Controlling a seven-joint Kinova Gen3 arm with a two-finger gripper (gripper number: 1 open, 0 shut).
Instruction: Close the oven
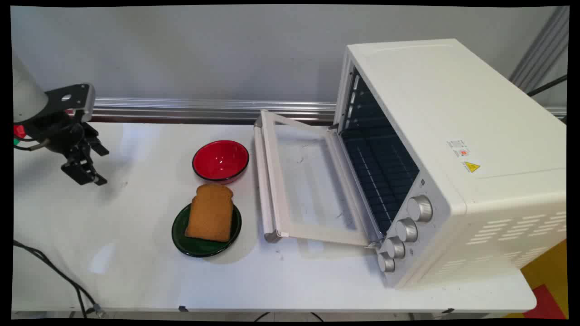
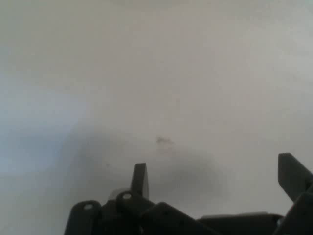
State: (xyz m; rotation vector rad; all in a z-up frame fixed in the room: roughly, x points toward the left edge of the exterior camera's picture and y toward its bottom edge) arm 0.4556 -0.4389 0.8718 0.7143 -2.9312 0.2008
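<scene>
Over bare table (image 1: 136,253) | hand (image 1: 102,165) spread, empty

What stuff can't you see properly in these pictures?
- Main view: the green plate is mostly covered by the toast, so its middle is hidden.
- Main view: the writing on the oven stickers is too small to read.
- Main view: deep inside the oven is dark, so its back is unclear.
- Hand view: only the open hand and bare table show; the red bowl is out of frame.
</scene>
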